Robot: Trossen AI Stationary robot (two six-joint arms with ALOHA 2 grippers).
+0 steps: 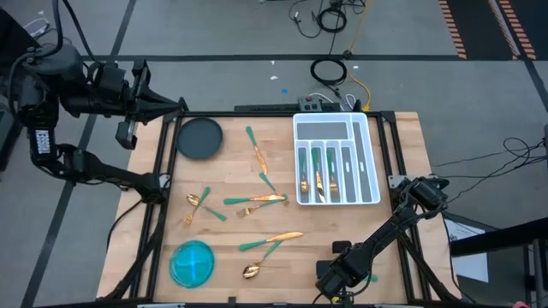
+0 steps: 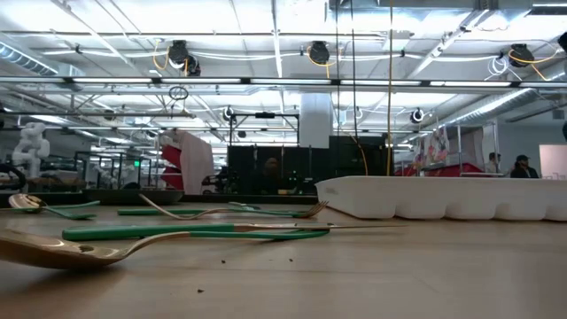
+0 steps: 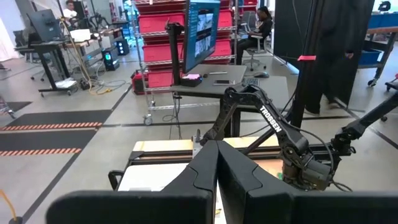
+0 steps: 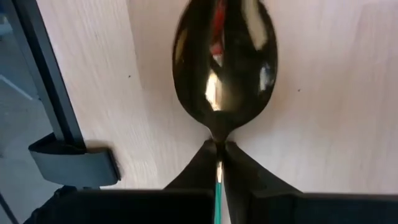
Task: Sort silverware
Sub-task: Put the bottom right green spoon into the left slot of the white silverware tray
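a: where's the right gripper [image 4: 219, 155]?

b: down at the near edge of the light wooden tabletop [image 1: 231, 231], toward its right corner. its two dark fingers [image 4: 245, 171] are pinched tight on the slim teal handle of a shiny gold-bowled spoon [image 4: 222, 59], just behind the bowl, and the bowl sits just above the wood beside the black frame rail.

a: and the left gripper [image 3: 217, 163]?

b: off the table past the far left corner, pointing in over the edge. its fingers are pressed together with nothing between them.

a: the rest of the silverware?

b: several pieces already lie in the slots of the white plastic compartmented tray [image 1: 370, 162], which sits at the far right of the tabletop. loose ones are spread over the middle: a gold knife with a teal handle [image 1: 255, 149] near the far edge, a cluster of forks [image 1: 257, 202] around the centre, a small spoon and a fork toward the left edge, a gold-bladed knife [image 1: 272, 239] nearer the front, and one spoon [image 1: 255, 267] close to the near edge.

a: anything else on the wood?

b: a round dark plate [image 1: 199, 138] at the far left corner and a round translucent blue bowl [image 1: 192, 263] at the near left corner. people sit at desks in the room beyond, seen from the left wrist.
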